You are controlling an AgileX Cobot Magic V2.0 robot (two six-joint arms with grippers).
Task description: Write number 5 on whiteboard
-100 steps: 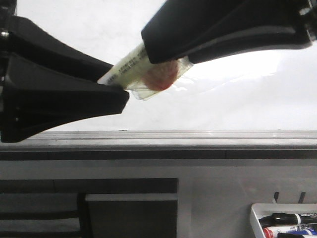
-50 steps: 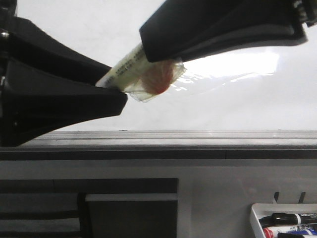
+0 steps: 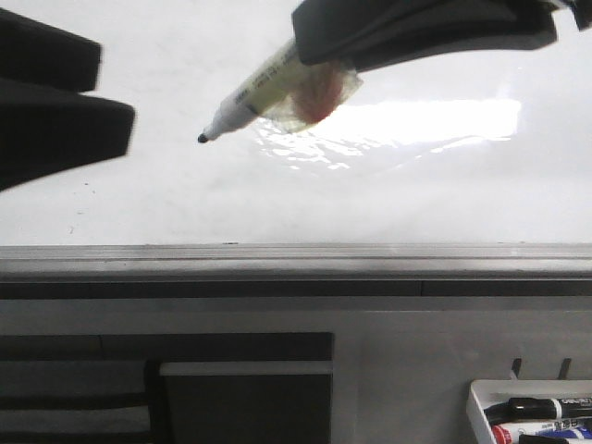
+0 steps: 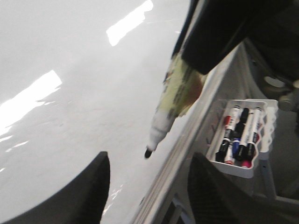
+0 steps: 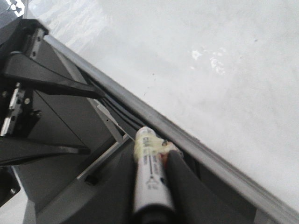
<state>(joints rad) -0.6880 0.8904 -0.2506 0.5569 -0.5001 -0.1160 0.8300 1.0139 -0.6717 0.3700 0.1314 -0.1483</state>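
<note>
Item, my right gripper (image 3: pixel 319 69): clamped on a marker (image 3: pixel 254 92) wrapped at mid-barrel in clear tape over a reddish patch, cap off, black tip (image 3: pixel 203 139) exposed and pointing down and toward my left side in the front view. Item, my left gripper (image 4: pixel 147 189): fingers apart, holding nothing; in the left wrist view the marker tip hangs between and above the two dark fingers, touching neither. Item, the whiteboard (image 3: pixel 416 199): glossy white, a bright reflection across it, a grey metal ledge (image 3: pixel 296 259) along its lower edge. Its surface shows faint smudges and specks only; no stroke of the number 5 is visible in any view, so I judge the writing not yet begun. Whether the tip touches the board I cannot tell from these views; no ink trails from it. Item, a small white tray (image 4: pixel 268 135) of spare markers hanging below the ledge on my right side, well apart from the work. Status, as I judge it: marker in hand and uncapped, preparation done; remaining are the top bar, the stem and the hooked lower curve, meaning the whole digit.
</note>
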